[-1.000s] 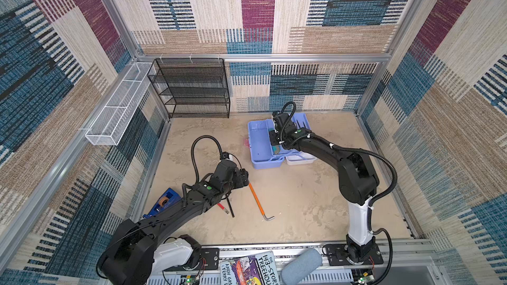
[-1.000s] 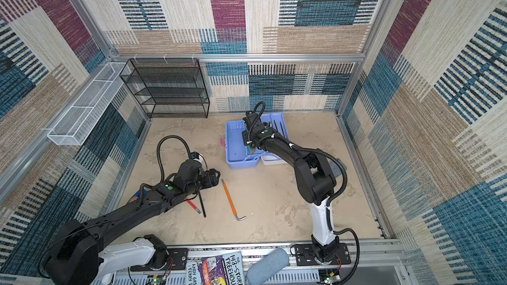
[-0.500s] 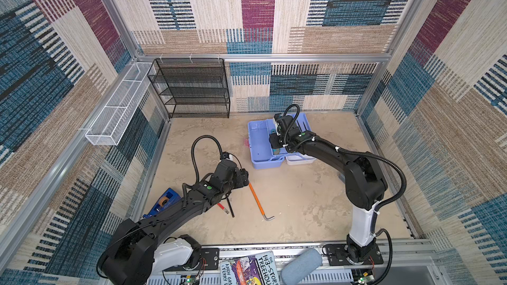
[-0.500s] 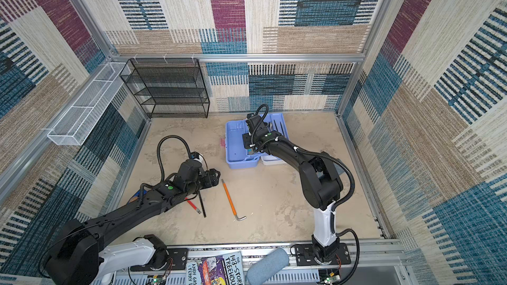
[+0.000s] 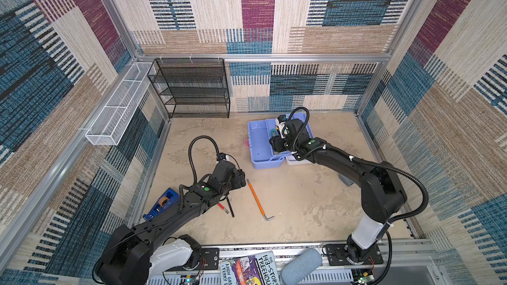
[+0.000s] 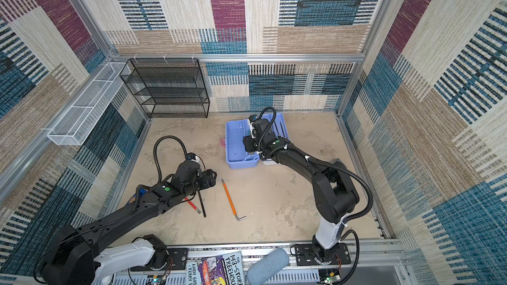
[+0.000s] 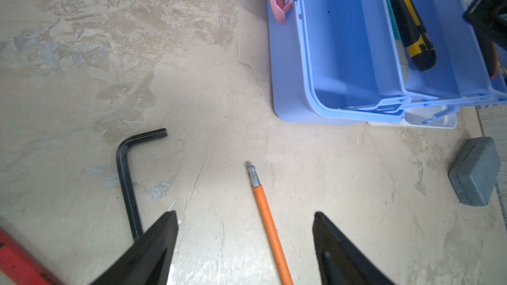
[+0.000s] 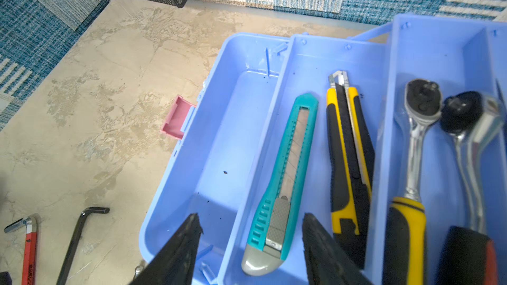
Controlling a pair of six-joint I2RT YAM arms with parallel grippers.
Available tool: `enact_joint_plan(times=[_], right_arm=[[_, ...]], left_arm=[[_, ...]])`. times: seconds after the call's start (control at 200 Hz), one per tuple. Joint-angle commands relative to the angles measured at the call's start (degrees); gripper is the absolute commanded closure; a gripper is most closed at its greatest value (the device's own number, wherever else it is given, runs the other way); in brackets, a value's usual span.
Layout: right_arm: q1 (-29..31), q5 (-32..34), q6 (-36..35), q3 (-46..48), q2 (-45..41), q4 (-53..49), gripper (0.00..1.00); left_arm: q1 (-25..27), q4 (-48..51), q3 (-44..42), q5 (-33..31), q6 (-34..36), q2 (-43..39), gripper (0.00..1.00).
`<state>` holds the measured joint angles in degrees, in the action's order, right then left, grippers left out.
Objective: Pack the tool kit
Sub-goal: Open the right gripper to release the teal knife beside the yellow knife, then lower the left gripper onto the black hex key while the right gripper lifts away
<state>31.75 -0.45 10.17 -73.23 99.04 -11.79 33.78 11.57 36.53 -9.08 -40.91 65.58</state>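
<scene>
Tool kit box [image 5: 267, 163], lavender-blue and lying open, sits on the floor [image 5: 301, 201] toward the back wall, directly beneath the right claw [image 8: 251, 216]. That claw hovers over the box with its jaws apart, gripping nothing. Just below the gap, a teal knife [image 8: 285, 176] lies in the middle tray [image 8: 312, 58], with a yellow and black knife [image 8: 348, 160] beside it. The outer tray [image 8: 439, 50] next to it holds a yellow-handled wrench [image 8: 414, 138] and a second wrench [image 8: 472, 132], whose handle is black and red. A pink latch [image 8: 177, 117] sticks out from the box's outer wall.

The left claw [image 7: 244, 213] hovers low over the floor, nearer the front, jaws wide apart and empty. In its wrist view an orange key [image 7: 267, 223] lies on the floor, its shaft showing between the two fingers. A black key [image 7: 124, 171], bent at one end, lies just beside one finger, and a red key [image 8: 29, 248] lies beyond that. What seems to be a grey pouch [image 7: 474, 171] rests near the box's white lid [image 7: 428, 120]. A dark blue tape dispenser [image 5: 162, 204] sits by the left wall, beside the left arm.
</scene>
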Motion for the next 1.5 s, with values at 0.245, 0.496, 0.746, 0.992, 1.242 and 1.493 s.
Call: enact_joint_plan(times=[0.245, 0.496, 0.746, 0.992, 1.242, 1.493], right_arm=[[1.13, -6.48, -0.56, 10.04, -6.74, 7.56, 0.38], [1.3, -4.49, -1.63, 14.07, -9.03, 9.58, 0.36], [1.35, -3.68, -3.05, 15.0, -8.85, 10.09, 0.35], [1.3, -1.95, -4.03, 16.6, -9.48, 10.74, 0.33], [1.22, -0.92, -3.92, 18.57, -10.35, 11.52, 0.32], [1.21, -0.21, -3.76, 19.09, -10.62, 11.62, 0.31]], left_arm=[[-0.03, 6.89, -0.85, -6.53, -5.25, -1.99, 0.19], [-0.12, 13.77, -1.88, -8.58, -9.84, -2.64, 0.2], [-0.15, 13.26, -2.48, -7.76, -10.86, 1.59, 0.3], [-0.12, 13.75, -0.85, -7.14, -11.26, 8.2, 0.44], [-0.12, 15.36, 1.3, -6.92, -10.3, 14.0, 0.57], [-0.12, 12.87, 0.3, -5.15, -9.14, 17.14, 0.66]])
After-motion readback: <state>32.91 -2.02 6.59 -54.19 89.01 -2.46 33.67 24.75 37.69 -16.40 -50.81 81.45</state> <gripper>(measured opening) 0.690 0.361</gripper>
